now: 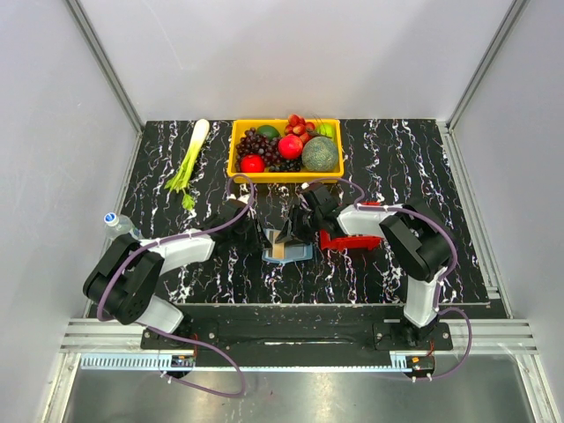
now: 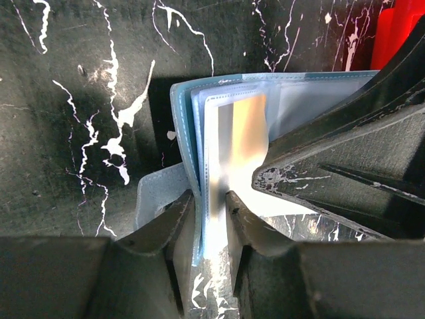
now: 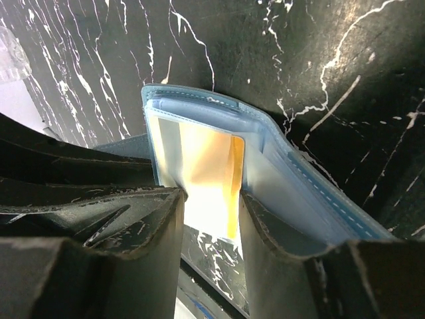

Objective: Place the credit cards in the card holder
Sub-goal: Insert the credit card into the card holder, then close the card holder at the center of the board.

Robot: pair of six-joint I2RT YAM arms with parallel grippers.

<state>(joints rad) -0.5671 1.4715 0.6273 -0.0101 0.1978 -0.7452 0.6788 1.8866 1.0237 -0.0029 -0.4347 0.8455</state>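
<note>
The blue card holder [image 1: 298,255] lies open on the black marbled table between both grippers. In the right wrist view my right gripper [image 3: 211,196] is part open around a pale credit card [image 3: 206,166], across its width, its far end inside a clear pocket of the card holder [image 3: 292,173]. In the left wrist view my left gripper [image 2: 209,199] straddles the card holder's [image 2: 299,100] near edge, jaws slightly parted; the blue cover rests against the left finger. The card [image 2: 249,133] shows through the pocket, with the right gripper's fingers [image 2: 345,153] beside it.
A red tray [image 1: 348,239] sits just right of the holder under the right arm. A yellow basket [image 1: 284,176] of fruit stands at the back centre, a celery stalk [image 1: 189,159] at the back left, and a water bottle [image 1: 119,223] at the left edge.
</note>
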